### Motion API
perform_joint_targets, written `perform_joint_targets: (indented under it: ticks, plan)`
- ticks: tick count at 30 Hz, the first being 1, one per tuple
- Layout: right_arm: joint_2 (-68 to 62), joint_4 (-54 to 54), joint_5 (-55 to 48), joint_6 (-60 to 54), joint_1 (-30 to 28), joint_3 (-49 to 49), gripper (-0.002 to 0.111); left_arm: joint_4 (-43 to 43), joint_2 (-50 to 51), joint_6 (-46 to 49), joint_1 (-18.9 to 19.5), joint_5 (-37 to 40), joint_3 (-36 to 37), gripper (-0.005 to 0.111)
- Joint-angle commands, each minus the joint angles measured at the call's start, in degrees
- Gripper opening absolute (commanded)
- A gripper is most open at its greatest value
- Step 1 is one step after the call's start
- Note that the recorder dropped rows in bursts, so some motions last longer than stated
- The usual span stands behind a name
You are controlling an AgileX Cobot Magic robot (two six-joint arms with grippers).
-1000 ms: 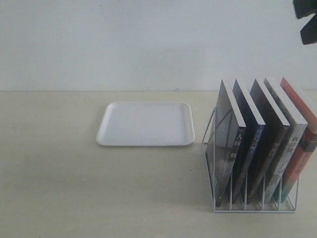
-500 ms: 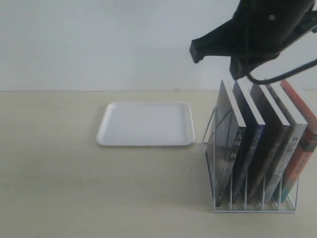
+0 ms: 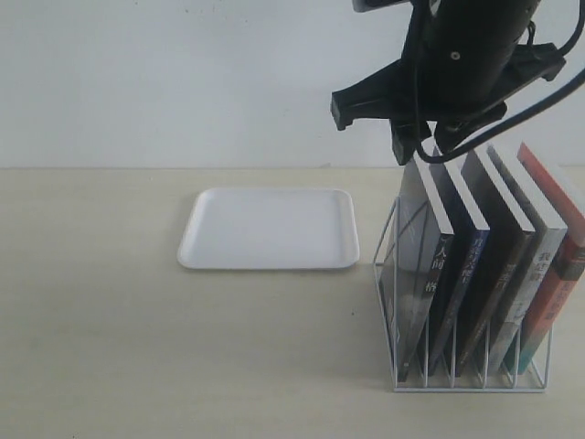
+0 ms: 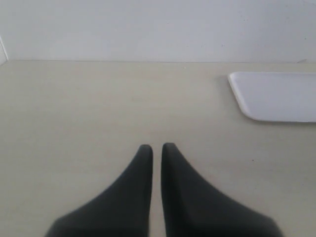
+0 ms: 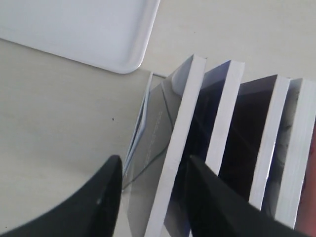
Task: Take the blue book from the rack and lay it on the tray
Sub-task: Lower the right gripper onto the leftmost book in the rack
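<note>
Since the right gripper [image 5: 153,159] hangs just above the rack [image 3: 471,388] with its jaws spread and holding nothing, the step in hand looks like lining up for the pinch, and that line-up is what needs care. The blue book [image 3: 472,265] stands in the second slot from the tray side, leaning like its neighbours, with the grey-covered book [image 3: 416,229] just beside it. In the right wrist view the open jaws seem to bracket the grey book's top edge rather than the blue one's, so a small shift toward the blue book's white page edges is probably needed before descending. One jaw should slip into each gap beside it, close on the top edge, then lift along the lean so the dividers do not snag. The tray [image 3: 267,229] lies flat, close beside the rack. The left gripper [image 4: 156,146] hovers over bare table [image 4: 74,108], jaws almost pressed together, holding nothing.
</note>
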State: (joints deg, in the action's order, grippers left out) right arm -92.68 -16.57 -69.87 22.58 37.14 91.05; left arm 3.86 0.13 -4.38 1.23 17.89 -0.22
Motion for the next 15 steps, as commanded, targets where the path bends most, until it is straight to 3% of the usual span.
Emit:
perform_joint_targets:
  ticks: [1, 15]
  plan:
    - [0.10, -1.74, -0.10, 3.47, -0.01, -2.35, 0.040, 0.12, -0.13, 0.12, -0.46, -0.35, 0.22, 0.006]
    - [-1.00, -0.86, -0.10, 7.47, -0.01, -5.24, 0.040, 0.12, -0.13, 0.12, -0.46, -0.35, 0.22, 0.006]
